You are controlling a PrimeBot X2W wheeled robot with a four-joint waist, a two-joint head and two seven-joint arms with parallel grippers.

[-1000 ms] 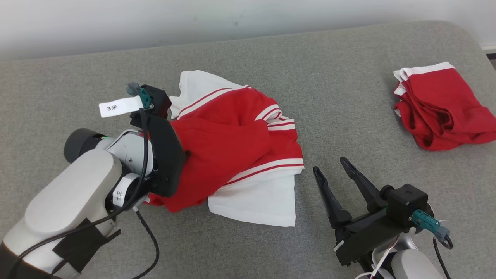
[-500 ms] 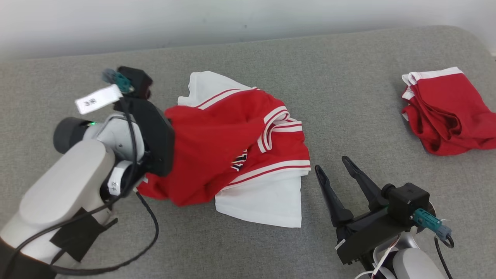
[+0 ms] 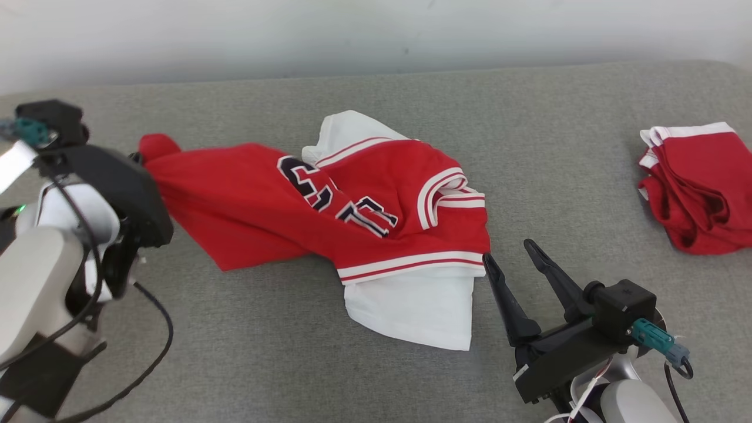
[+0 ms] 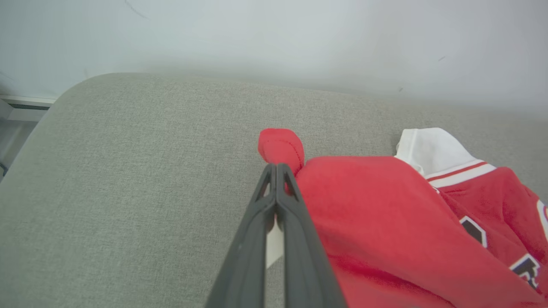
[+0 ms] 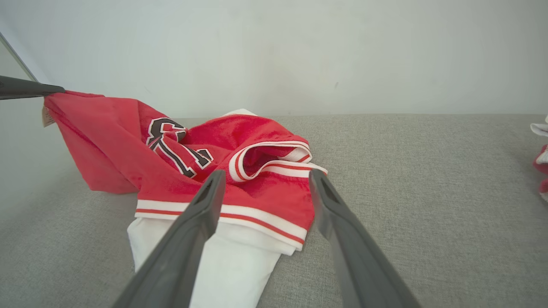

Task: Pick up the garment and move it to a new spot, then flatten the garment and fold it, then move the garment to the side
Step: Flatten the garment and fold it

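Red cloth with white trim, the garment (image 3: 247,205), is lying across the middle of the grey fabric-covered counter (image 3: 294,364), drawn out towards the left. The left gripper (image 4: 276,171) is pinching its left end, fingers pressed together on the red fabric, with a small red bunch (image 4: 280,145) poking out beyond the tips. In the right wrist view that end is hanging lifted off the counter while the rest is resting on it. Dark letters (image 3: 335,202) edged in white are showing on the red front. A striped band (image 3: 411,264) of red and white is running along its near edge, and a white layer (image 3: 417,311) is sticking out from under that edge on the near side. The right gripper (image 3: 506,249) is sitting just right of the garment's near right corner, fingers spread apart and gripping nothing. Well apart at the far right, a second red garment (image 3: 699,188) with white trim is lying bunched on the counter. A pale wall (image 3: 352,41) is rising behind the far edge.
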